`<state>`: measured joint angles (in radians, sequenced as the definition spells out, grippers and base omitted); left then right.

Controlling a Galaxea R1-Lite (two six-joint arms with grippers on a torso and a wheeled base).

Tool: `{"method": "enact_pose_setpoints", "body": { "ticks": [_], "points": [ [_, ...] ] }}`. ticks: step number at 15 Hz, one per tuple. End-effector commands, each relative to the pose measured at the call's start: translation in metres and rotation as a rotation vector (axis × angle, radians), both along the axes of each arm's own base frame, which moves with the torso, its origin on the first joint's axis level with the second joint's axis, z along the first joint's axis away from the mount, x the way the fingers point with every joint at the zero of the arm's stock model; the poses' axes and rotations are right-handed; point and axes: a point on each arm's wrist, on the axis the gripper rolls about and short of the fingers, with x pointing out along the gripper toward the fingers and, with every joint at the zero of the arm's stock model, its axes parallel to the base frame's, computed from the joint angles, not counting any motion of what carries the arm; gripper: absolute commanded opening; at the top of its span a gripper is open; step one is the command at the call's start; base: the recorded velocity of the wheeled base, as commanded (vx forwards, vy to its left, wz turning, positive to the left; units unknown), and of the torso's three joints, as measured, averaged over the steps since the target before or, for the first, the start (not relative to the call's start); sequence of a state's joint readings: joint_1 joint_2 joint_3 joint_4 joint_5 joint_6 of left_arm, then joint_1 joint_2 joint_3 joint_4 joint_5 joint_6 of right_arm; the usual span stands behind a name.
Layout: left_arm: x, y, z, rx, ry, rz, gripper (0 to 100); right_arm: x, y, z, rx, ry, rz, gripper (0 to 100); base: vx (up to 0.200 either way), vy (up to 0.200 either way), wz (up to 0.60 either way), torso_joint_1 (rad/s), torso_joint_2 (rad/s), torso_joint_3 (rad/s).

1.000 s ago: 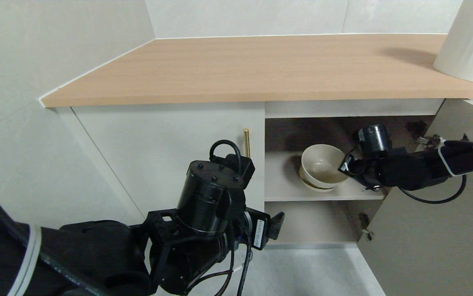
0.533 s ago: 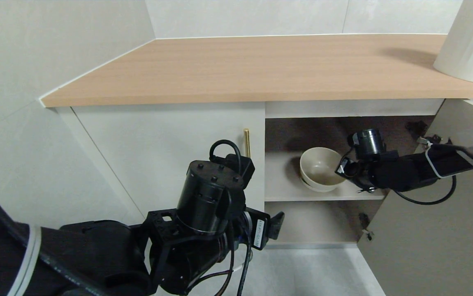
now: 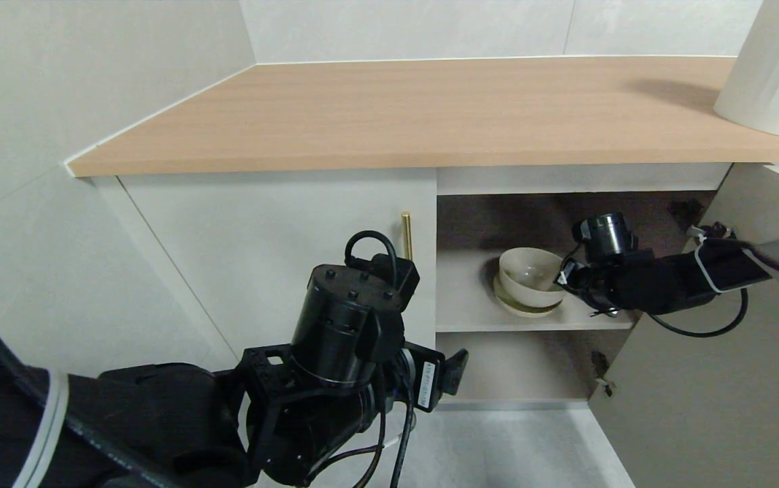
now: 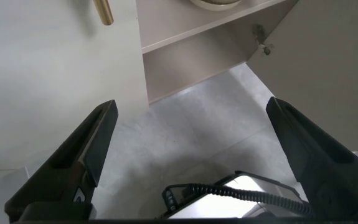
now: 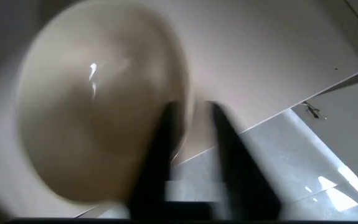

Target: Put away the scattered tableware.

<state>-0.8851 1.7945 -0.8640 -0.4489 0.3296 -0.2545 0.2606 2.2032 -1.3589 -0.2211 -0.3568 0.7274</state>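
Even, soft light; heavy blur across the right wrist view.

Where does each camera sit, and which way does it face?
Head view: on the head, looking down at the open cabinet; left arm, right arm.
Left wrist view: left wrist, facing the floor; open left hand.
Right wrist view: right wrist, close on the bowl; right hand.
Shared: head and right wrist views show the bowl.

An open cabinet [image 3: 274,257] stands under a wooden counter [image 3: 396,115]. Centre right, on its upper shelf [image 3: 464,298], a pale bowl [image 3: 532,271] sits upright in a dish [image 3: 523,310]. The right gripper [image 3: 563,276] is at the bowl's right rim. The left arm [image 3: 335,339] is at lower left.
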Motion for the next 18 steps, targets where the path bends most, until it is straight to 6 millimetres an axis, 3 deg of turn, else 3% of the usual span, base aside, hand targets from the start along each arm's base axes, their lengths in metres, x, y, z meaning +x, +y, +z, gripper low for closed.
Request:
{"method": "enact_pose_setpoints", "body": {
  "ticks": [1, 4, 7, 10, 12, 14, 18],
  "points": [
    [0.0, 0.0, 0.0, 0.0, 0.0, 0.0, 100, -0.001, 0.001, 0.0, 0.0, 0.003, 0.004, 100, 0.0, 0.0, 0.0, 0.0, 0.0, 0.0],
    [0.001, 0.0, 0.001, -0.002, -0.002, 0.002, 100, -0.004, 0.004, 0.002, 0.002, 0.005, 0.016, 100, 0.0, 0.0, 0.0, 0.0, 0.0, 0.0],
    [0.009, 0.011, 0.012, -0.025, -0.051, 0.065, 100, -0.025, -0.001, 0.024, 0.012, -0.008, 0.048, 100, 0.0, 0.0, 0.0, 0.0, 0.0, 0.0],
    [0.005, 0.064, 0.07, -0.101, -0.216, 0.172, 100, -0.081, 0.001, 0.057, -0.017, -0.008, 0.239, 100, 0.0, 0.0, 0.0, 0.0, 0.0, 0.0],
    [-0.009, 0.084, 0.09, -0.132, -0.244, 0.192, 100, -0.118, 0.007, 0.082, -0.013, 0.003, 0.325, 100, 0.0, 0.0, 0.0, 0.0, 0.0, 0.0],
    [-0.03, 0.102, 0.085, -0.095, -0.174, 0.189, 100, -0.158, 0.002, 0.098, -0.03, 0.08, 0.362, 100, 0.0, 0.0, 0.0, 0.0, 0.0, 0.0],
    [-0.058, 0.14, 0.068, -0.078, -0.107, 0.235, 100, -0.221, -0.012, 0.104, -0.045, 0.081, 0.428, 100, 0.0, 0.0, 0.0, 0.0, 0.0, 0.0]
  ]
}}
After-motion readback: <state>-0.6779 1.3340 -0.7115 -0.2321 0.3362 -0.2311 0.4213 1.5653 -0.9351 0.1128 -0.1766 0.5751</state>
